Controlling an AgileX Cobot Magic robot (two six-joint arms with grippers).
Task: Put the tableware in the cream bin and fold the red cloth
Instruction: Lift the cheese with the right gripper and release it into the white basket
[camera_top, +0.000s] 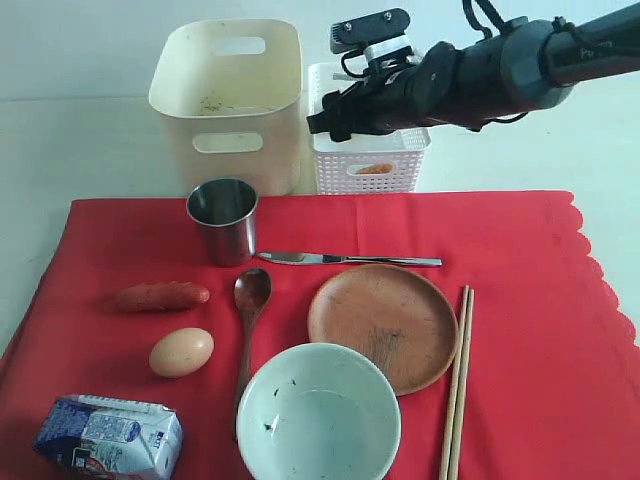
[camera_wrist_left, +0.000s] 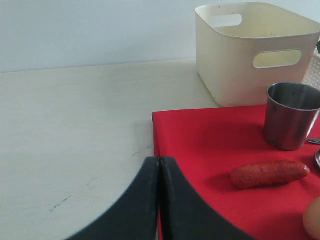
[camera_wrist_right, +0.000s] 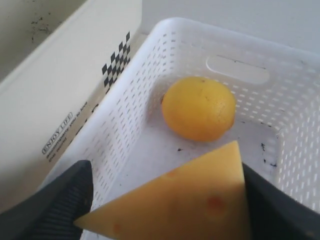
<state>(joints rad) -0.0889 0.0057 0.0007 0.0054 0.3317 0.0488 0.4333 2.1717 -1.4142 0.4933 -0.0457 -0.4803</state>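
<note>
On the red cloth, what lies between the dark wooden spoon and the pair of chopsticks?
The brown wooden plate and the pale bowl lie between the spoon and the chopsticks; the exterior view shows this.

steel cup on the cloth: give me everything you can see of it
The steel cup is a plain, shiny metal tumbler with no handle, narrowing slightly toward its base. It stands upright, mouth up, with nothing visible inside. It sits on the red cloth near the cloth's back edge, just in front of the cream bin but apart from it. The knife lies with its blade tip right by the cup's base; whether they touch is unclear. Nothing else touches it.
</note>
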